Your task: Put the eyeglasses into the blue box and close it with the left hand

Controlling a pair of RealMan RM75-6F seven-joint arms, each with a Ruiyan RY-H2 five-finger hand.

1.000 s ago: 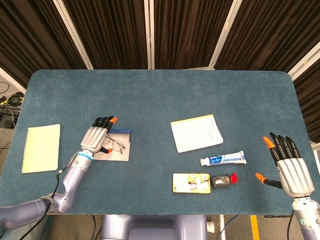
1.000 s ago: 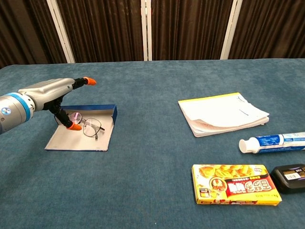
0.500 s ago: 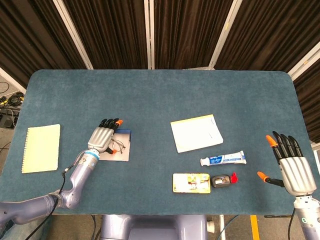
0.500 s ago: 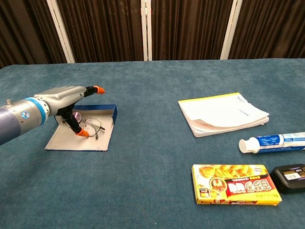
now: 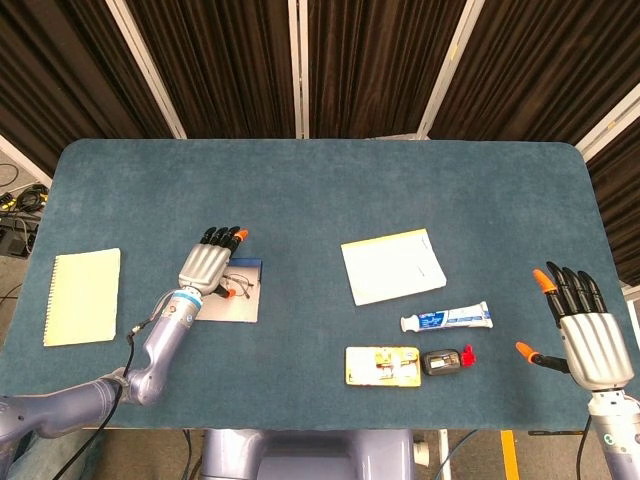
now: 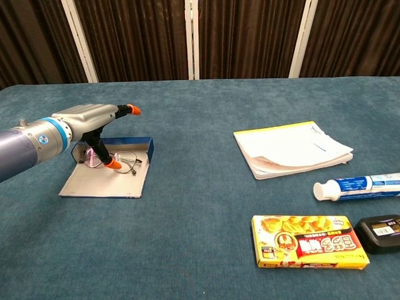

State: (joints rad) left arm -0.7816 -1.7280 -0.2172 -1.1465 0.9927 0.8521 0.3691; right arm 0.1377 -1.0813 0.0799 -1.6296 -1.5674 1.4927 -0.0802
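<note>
A teal cloth-covered table (image 5: 320, 190) carries an open shallow blue box (image 6: 140, 167). The silver left hand (image 6: 87, 119), fingers flat together, hovers above it, its thumb down by the thin wire-framed eyeglasses (image 6: 125, 161) lying inside. The silver right hand (image 5: 588, 340) is spread, holding nothing.

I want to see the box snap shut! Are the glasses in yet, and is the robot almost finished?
Partly. The eyeglasses already lie on the open blue box. Right now the left hand hovers over them with fingers stretched out and thumb down by the frames; whether it touches them is unclear. Closing the box is left: it lies flat open. The right hand waits open, far off.
</note>
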